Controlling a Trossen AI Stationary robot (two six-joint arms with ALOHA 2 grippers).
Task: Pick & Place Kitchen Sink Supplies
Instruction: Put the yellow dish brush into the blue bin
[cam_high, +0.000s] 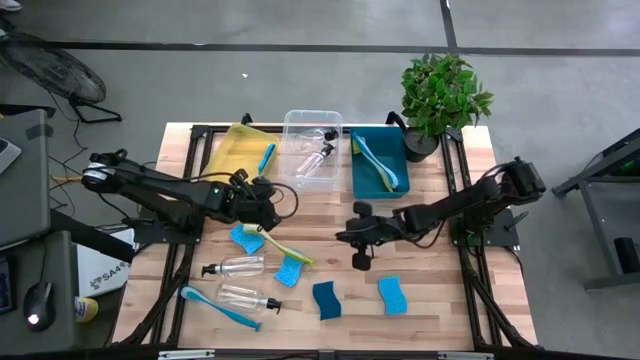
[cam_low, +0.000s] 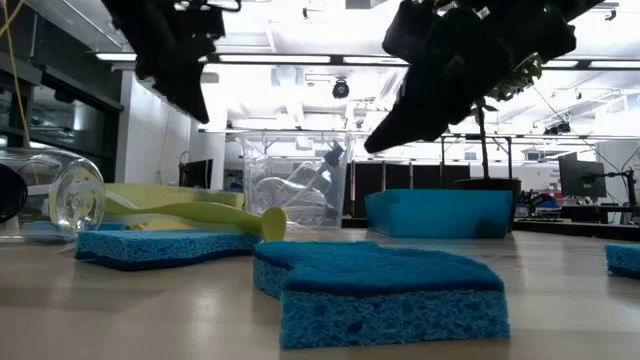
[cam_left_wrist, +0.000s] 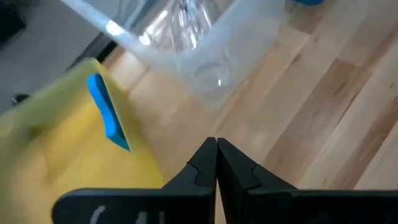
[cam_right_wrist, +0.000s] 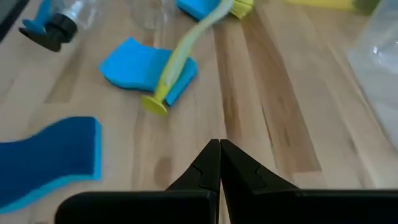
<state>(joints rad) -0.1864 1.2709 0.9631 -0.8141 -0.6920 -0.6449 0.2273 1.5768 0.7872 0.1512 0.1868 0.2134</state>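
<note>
High view shows sorting under way: a clear plastic bin (cam_high: 312, 147) holds bottles, a teal plastic bin (cam_high: 378, 160) brushes, while blue wavy sponges (cam_high: 392, 295) lie loose on the wooden tabletop (cam_high: 440, 290). Left gripper (cam_high: 268, 193) and right gripper (cam_high: 360, 262) hover with fingers closed, holding nothing, probably between picks.

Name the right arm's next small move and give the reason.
Probably open the right end effector and descend toward the yellow-green long-handled dish brush ahead of it: its fingers are shut, empty, hovering over bare wood, and the brush lies loose across a light blue sponge.
</note>
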